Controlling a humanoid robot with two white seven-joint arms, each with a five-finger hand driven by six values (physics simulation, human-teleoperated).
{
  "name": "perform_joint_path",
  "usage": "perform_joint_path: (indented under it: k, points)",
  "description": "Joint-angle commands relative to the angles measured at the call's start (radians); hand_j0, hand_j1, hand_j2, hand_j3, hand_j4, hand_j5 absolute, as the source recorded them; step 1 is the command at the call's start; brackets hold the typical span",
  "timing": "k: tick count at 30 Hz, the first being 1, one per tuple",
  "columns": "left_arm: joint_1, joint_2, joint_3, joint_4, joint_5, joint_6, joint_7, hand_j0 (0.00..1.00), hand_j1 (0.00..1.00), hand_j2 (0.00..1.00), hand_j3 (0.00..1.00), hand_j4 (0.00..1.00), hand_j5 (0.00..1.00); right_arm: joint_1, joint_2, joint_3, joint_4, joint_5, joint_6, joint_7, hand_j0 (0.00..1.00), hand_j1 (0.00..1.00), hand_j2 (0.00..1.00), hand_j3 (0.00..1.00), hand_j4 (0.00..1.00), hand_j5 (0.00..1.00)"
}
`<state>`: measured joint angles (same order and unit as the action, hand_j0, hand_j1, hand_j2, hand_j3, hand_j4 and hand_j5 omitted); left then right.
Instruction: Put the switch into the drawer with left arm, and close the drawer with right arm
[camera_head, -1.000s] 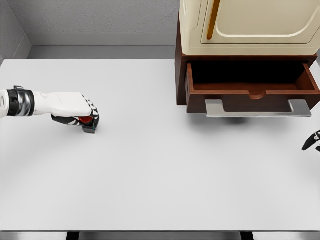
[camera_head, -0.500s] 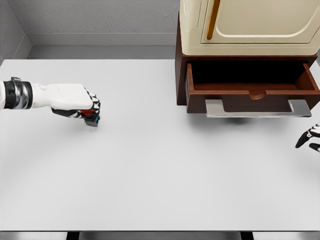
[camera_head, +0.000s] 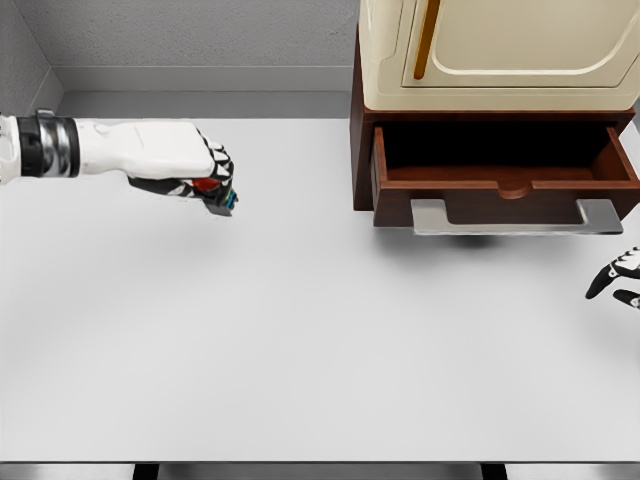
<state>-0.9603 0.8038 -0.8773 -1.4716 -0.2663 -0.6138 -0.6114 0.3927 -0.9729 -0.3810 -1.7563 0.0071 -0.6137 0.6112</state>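
My left hand (camera_head: 205, 180) is curled around the switch (camera_head: 218, 194), a small dark block with a red part and a blue edge, and holds it above the white table at the upper left. The brown drawer (camera_head: 505, 178) stands pulled out from under the cream cabinet (camera_head: 500, 50) at the upper right; its dark inside shows nothing in it, and a grey handle (camera_head: 515, 218) runs along its front. Only the fingertips of my right hand (camera_head: 620, 278) show at the right edge, below and right of the drawer, spread and holding nothing.
The white table (camera_head: 300, 330) fills most of the view, with its front edge along the bottom. A grey wall runs behind it, and the cabinet stands on the table's far right.
The left hand has lifted the switch off the table and carried it up and to the right, toward the drawer. The right fingertips have edged slightly into view.
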Motion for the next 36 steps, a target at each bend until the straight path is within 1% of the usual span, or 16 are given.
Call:
perform_joint_path:
  k: [1,5,7,8,10,14,16,20,21,23,25,29,32,34,35,36]
  points:
    - [-0.002,-0.026,0.001,-0.001,0.021,0.003,0.001,0.41,0.41,0.41,0.41,0.41,0.41,0.0,-0.001,0.001,0.0,-0.007,0.003,0.0,0.5,0.5,0.5,0.5,0.5,0.5]
    - [-0.017,-0.049,0.001,-0.001,0.047,0.003,0.001,0.39,0.39,0.39,0.39,0.39,0.39,-0.011,-0.001,0.007,-0.002,-0.007,0.003,0.0,0.5,0.5,0.5,0.5,0.5,0.5]
    - [-0.031,-0.075,0.003,-0.001,0.048,0.003,0.001,0.39,0.39,0.39,0.39,0.39,0.39,-0.014,-0.003,0.007,0.0,-0.007,0.003,0.0,0.5,0.5,0.5,0.5,0.5,0.5]
    - [-0.046,-0.089,0.003,-0.001,0.068,0.003,0.001,0.38,0.38,0.38,0.38,0.38,0.38,-0.014,-0.001,0.007,0.0,-0.007,0.003,0.0,0.5,0.5,0.5,0.5,0.5,0.5]
    - [-0.054,-0.101,0.003,-0.001,0.078,0.003,0.001,0.38,0.38,0.38,0.38,0.38,0.38,-0.021,-0.003,0.008,0.0,-0.007,0.003,0.0,0.5,0.5,0.5,0.5,0.5,0.5]
    - [-0.074,-0.164,0.003,0.0,0.081,0.003,0.001,0.38,0.38,0.38,0.38,0.38,0.38,-0.031,-0.003,0.027,0.0,-0.006,0.003,0.0,0.5,0.5,0.5,0.5,0.5,0.5]
    - [-0.086,-0.178,0.003,-0.001,0.091,0.003,0.001,0.38,0.38,0.38,0.38,0.38,0.38,-0.035,-0.003,0.027,0.0,-0.006,0.003,0.0,0.5,0.5,0.5,0.5,0.5,0.5]
    - [-0.112,-0.178,0.004,-0.001,0.147,0.003,0.001,0.38,0.38,0.38,0.38,0.38,0.38,-0.035,-0.003,0.027,0.0,-0.006,0.003,0.0,0.5,0.5,0.5,0.5,0.5,0.5]
    - [-0.118,-0.178,0.004,-0.001,0.173,0.003,0.001,0.38,0.38,0.38,0.38,0.38,0.38,-0.034,-0.003,0.028,0.0,-0.007,0.003,0.0,0.5,0.5,0.5,0.5,0.5,0.5]
    - [-0.129,-0.181,0.007,0.0,0.18,0.003,0.001,0.38,0.38,0.38,0.38,0.38,0.38,-0.034,-0.003,0.028,0.0,-0.006,0.003,0.0,0.5,0.5,0.5,0.5,0.5,0.5]
    - [-0.138,-0.212,0.014,0.007,0.18,0.003,0.001,0.38,0.38,0.38,0.38,0.38,0.38,-0.035,-0.003,0.027,0.0,-0.006,0.003,0.0,0.5,0.5,0.5,0.5,0.5,0.5]
    - [-0.143,-0.232,0.014,0.008,0.18,0.003,0.001,0.38,0.38,0.38,0.38,0.38,0.38,-0.035,-0.003,0.027,-0.002,-0.006,0.003,0.0,0.5,0.5,0.5,0.5,0.5,0.5]
    - [-0.156,-0.284,0.015,0.016,0.179,0.003,0.001,0.38,0.38,0.38,0.38,0.38,0.38,-0.034,-0.003,0.028,-0.002,-0.006,0.003,0.0,0.5,0.5,0.5,0.5,0.5,0.5]
    - [-0.156,-0.359,0.014,0.017,0.177,0.003,0.001,0.38,0.38,0.38,0.38,0.38,0.38,-0.034,-0.003,0.028,0.0,-0.006,0.003,0.0,0.5,0.5,0.5,0.5,0.5,0.5]
    - [-0.155,-0.416,0.014,0.031,0.17,0.003,0.001,0.38,0.38,0.38,0.38,0.38,0.38,-0.034,-0.003,0.028,0.0,-0.006,0.003,0.0,0.5,0.5,0.5,0.5,0.5,0.5]
    - [-0.155,-0.445,0.015,0.039,0.168,0.003,0.001,0.38,0.38,0.38,0.38,0.38,0.38,-0.034,-0.003,0.028,-0.002,-0.006,0.003,0.0,0.5,0.5,0.5,0.5,0.5,0.5]
